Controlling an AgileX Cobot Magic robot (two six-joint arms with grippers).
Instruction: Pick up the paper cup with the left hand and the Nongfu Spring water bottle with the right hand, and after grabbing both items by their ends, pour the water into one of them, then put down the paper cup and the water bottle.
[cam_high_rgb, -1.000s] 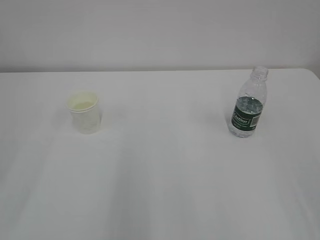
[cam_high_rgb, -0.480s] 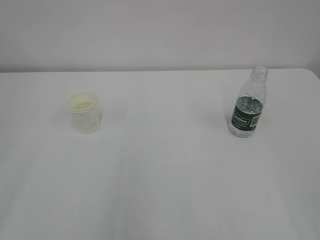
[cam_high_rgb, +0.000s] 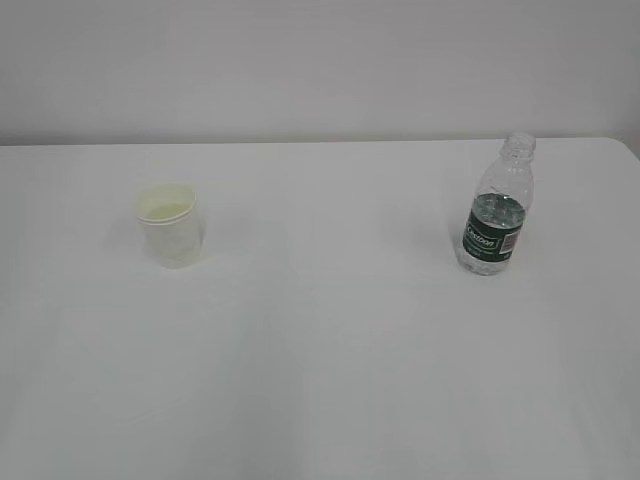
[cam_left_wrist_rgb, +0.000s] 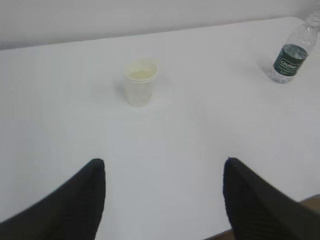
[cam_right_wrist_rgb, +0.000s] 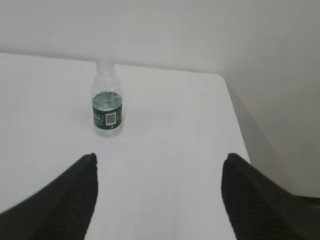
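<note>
White table (cam_high_rgb: 330, 360), pale wall behind. Paper cup (cam_left_wrist_rgb: 140, 82) upright, ahead of the left gripper (cam_left_wrist_rgb: 164, 200) and slightly to its left, well apart. C'estbon water bottle (cam_right_wrist_rgb: 107, 106) upright too, long axis vertical, capless, ahead of the right gripper (cam_right_wrist_rgb: 160, 200) and off to its left, well apart. Both grippers spread wide, holding nothing. Each arm nearer its own item; next probably a straight forward reach with a leftward correction.

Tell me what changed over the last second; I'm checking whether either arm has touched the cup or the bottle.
Nothing visibly moved. The small white paper cup and the clear ribbed plastic water bottle with the green label stand upright and apart on the white table, as before. Neither was grasped: the left gripper and right gripper are open, short of both.
</note>
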